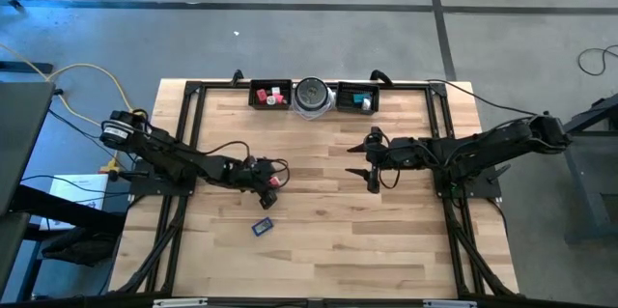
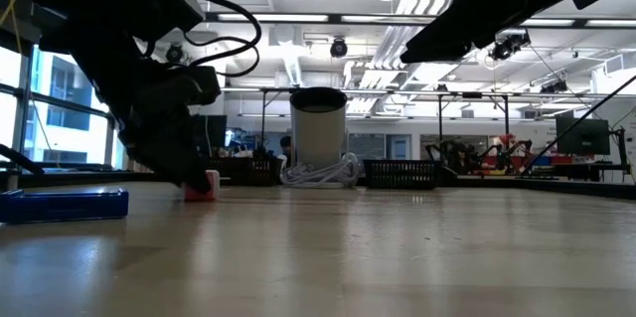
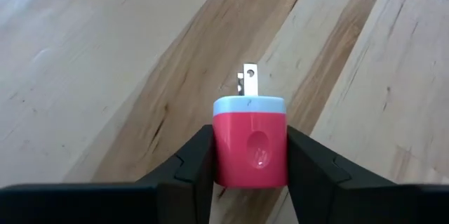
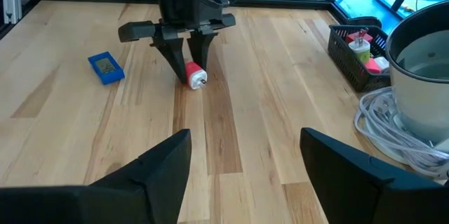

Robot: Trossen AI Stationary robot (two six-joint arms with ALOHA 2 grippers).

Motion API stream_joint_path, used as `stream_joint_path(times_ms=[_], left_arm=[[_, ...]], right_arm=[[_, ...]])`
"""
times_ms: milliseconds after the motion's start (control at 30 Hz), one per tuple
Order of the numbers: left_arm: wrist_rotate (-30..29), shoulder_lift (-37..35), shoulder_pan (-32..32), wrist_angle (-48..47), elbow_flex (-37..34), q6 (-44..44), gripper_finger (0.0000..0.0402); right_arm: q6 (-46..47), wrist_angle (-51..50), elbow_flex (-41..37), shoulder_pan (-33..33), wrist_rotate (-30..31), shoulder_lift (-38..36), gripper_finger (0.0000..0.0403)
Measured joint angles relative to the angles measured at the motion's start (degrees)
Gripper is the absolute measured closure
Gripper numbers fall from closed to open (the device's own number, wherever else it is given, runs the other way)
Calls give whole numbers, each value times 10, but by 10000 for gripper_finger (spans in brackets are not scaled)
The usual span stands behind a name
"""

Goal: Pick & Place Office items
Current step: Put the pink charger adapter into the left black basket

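Left tool (image 1: 267,182) pinching red block (image 3: 250,148) on table (image 1: 386,240), right tool (image 1: 375,165) spread, well apart

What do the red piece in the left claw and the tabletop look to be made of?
The red piece looks like smooth, slightly glossy moulded plastic with a pale blue cap: a soft highlight shows in its dimple. Two bright prongs look metal, so it is likely a plug adapter. The left claw is shut on it. The tabletop looks like sealed light wood, with visible grain and plank seams.
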Motion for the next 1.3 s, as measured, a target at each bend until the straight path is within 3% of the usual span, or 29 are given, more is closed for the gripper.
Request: stream_joint_path(times_ms=[433,767,1000,1300], left_arm=[[-78,-11,0,105,0,107,276],[-130,-151,-11,192,0,293,276],[-126,-201,-45,286,0,416,276],[-55,-178,-47,381,0,468,276]], right_arm=[[0,12,0,0,0,0,149],[-10,67,0,-1,-17,0,149],[-31,195,-1,-19,-107,32,149],[-25,462,-1,-60,-209,186,149]])
